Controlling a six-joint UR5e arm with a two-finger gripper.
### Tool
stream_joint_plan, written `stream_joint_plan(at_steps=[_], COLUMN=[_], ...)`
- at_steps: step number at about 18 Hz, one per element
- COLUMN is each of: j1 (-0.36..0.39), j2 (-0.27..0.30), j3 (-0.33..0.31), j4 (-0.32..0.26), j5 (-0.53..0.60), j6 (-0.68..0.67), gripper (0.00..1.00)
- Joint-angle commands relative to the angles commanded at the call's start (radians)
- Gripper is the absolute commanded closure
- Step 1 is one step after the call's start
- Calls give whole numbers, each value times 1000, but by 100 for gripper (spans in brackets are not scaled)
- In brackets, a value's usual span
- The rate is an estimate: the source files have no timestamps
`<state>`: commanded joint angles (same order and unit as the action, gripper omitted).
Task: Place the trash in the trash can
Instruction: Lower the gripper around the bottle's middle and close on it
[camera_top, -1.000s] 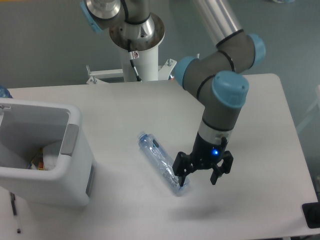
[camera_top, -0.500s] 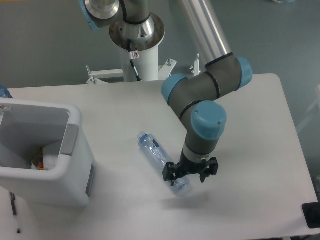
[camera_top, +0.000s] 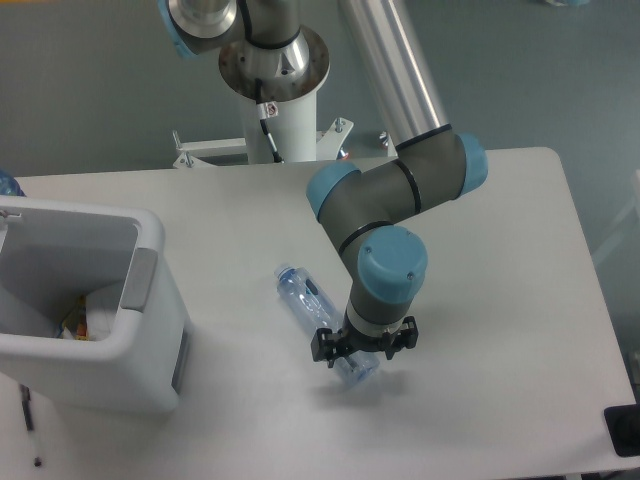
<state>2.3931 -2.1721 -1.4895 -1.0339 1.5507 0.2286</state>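
Observation:
The clear crinkled bottle (camera_top: 305, 300) lies on the white table (camera_top: 500, 250), slanting from upper left to lower right, its lower end under my wrist. My gripper (camera_top: 362, 347) hangs low over that lower end, fingers spread to either side of it; it is open. The white trash can (camera_top: 152, 240) stands at the left edge, well to the left of the bottle. Inside it I see a crumpled white paper wrapper (camera_top: 102, 308) beside a small colourful packet (camera_top: 72, 324).
The arm's white pedestal (camera_top: 280, 110) stands at the table's back edge. A black object (camera_top: 624, 430) sits at the front right corner. A thin dark stick (camera_top: 30, 420) lies in front of the can. A blue thing (camera_top: 6, 184) shows at the left edge.
The gripper has moved left and down, from beside the bottle's lower right end to straddling it. The bottle has not visibly moved.

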Motion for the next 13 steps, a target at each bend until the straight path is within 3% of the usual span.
stream_joint_plan(at_steps=[5, 9, 13], j1=[-11, -23, -29], j2=[-21, -37, -48], j3=[2, 25, 48], j4=[-2, -52, -98], j5=[44, 75, 75], j6=[-25, -28, -28], gripper=[1, 2, 11])
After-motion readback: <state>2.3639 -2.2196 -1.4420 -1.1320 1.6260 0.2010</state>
